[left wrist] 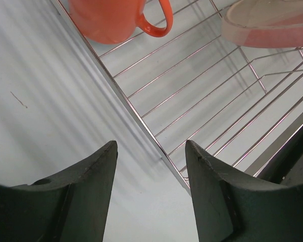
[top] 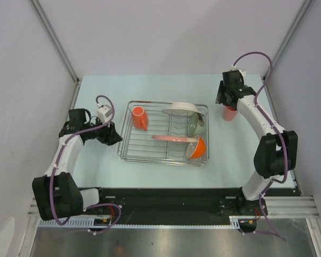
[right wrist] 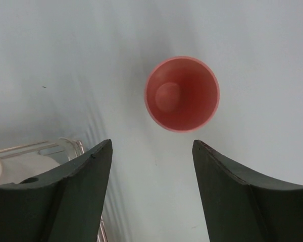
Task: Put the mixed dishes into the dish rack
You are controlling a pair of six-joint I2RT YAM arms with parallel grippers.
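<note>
White arms (top: 67, 152), black joints (top: 56, 195), purple cables (top: 104, 98), dark wedge-shaped pincers (left wrist: 151, 146)

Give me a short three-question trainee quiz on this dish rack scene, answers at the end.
1. True or false: the salmon-pink handleless cup stands inside the rectangular silver wire dish rack.
2. Which dish sits in the rack's far left corner? A: orange handled mug. B: grey-green bowl. C: white plate.
3. Fill in: the right gripper hovers open above the ____.
Key: 1 false, it stands on the pale table right of the rack. 2 A. 3 the cup.
</note>
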